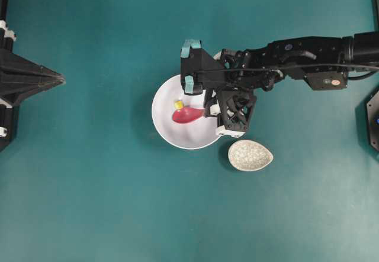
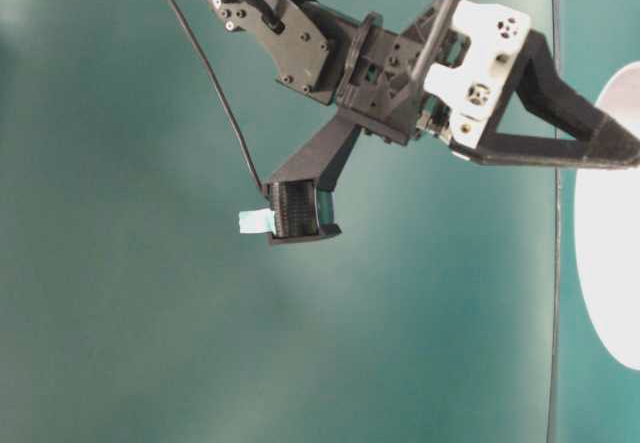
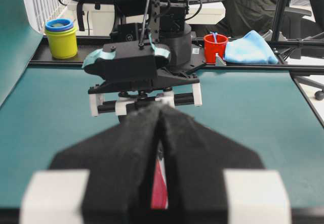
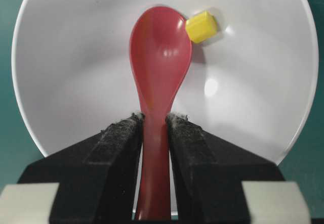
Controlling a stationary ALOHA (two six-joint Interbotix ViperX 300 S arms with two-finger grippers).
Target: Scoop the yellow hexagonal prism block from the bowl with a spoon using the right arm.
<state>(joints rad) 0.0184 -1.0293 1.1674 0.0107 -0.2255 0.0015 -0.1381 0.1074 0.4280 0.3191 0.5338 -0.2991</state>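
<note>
Right pincer [image 4: 154, 125] clamps the spoon [image 4: 159, 77] by its straight handle, two black foam-faced fingers [image 4: 119, 138] pressed against either side, as seen from the right wrist camera. One spoon is in play: glossy red-pink, with a smooth oval head that lies inside the bowl [image 4: 66, 42]. One block [image 4: 201, 27], tiny, bright yellow and faceted, sits on the bowl's floor touching the head's upper right edge, outside the hollow of the spoon and far smaller than it. The bowl is large, round, plain white and shiny, catching a spot of glare.

From overhead, two dishes stand on the teal surface [image 1: 89, 191]: the white bowl and, just beside its lower right rim, a small oval dish [image 1: 250, 155] in speckled beige. The right arm [image 1: 296, 58], black with white parts, reaches in from the right, and its wrist hangs over the bowl's right half.

Left pincer [image 3: 161, 115], matte black, rests well apart at the left edge with its fingers [image 3: 190, 133] pressed together, holding nothing. Beyond the surface the left wrist camera picks out one yellow cup [image 3: 62, 41] with a blue rim, one red cup [image 3: 215, 47] and one blue cloth [image 3: 252, 48].
</note>
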